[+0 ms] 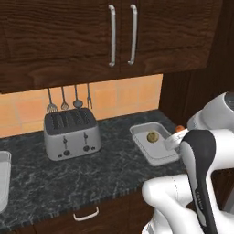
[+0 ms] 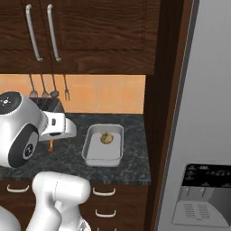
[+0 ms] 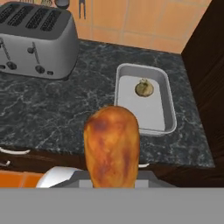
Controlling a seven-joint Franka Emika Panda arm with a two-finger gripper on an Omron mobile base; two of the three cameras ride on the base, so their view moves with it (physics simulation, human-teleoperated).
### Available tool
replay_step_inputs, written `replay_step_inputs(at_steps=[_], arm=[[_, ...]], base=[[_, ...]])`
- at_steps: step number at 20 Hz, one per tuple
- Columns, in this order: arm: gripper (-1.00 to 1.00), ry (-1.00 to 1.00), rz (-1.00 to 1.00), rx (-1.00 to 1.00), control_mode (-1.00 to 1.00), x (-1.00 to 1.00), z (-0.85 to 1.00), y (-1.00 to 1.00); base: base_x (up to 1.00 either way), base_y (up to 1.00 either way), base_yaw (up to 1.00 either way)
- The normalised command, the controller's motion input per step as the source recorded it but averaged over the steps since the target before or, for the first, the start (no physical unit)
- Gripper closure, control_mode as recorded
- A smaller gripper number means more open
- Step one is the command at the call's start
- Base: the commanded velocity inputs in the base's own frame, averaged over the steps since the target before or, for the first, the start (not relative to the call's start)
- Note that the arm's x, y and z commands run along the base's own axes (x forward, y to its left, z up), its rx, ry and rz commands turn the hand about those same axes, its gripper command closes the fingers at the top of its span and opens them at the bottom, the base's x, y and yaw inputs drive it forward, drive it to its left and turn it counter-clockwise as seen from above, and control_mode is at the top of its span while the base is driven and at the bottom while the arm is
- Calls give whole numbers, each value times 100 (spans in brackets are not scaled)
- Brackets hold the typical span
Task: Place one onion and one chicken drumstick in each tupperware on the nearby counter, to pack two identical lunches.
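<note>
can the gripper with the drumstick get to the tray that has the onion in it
Probably yes. The gripper is shut on the drumstick above the counter edge, and the tupperware beyond has bare floor beside the onion, with nothing between.

counter (image 1: 114, 173): speckled stone | toaster (image 1: 72, 133): brushed metal | drumstick (image 3: 112, 146): glazed (glossy) skin
</note>
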Motion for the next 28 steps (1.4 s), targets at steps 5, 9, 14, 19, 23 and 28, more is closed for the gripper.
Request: replay_step_inputs(at_steps=[5,9,14,19,23,28], arm=[[100,1,0,-2,-100,19,-21,0],[100,1,3,0,-100,49,-64,-28],[100,0,18,0,-100,61,-73,-47],[100,0,18,-5,-100,57,-73,-25],[100,0,8,-14,-100,57,-61,0],[100,0,10,-10,-100,55,-55,0]], base=[[37,16,-5],[0,0,0],[0,0,0],[0,0,0],[0,0,0],[0,0,0]])
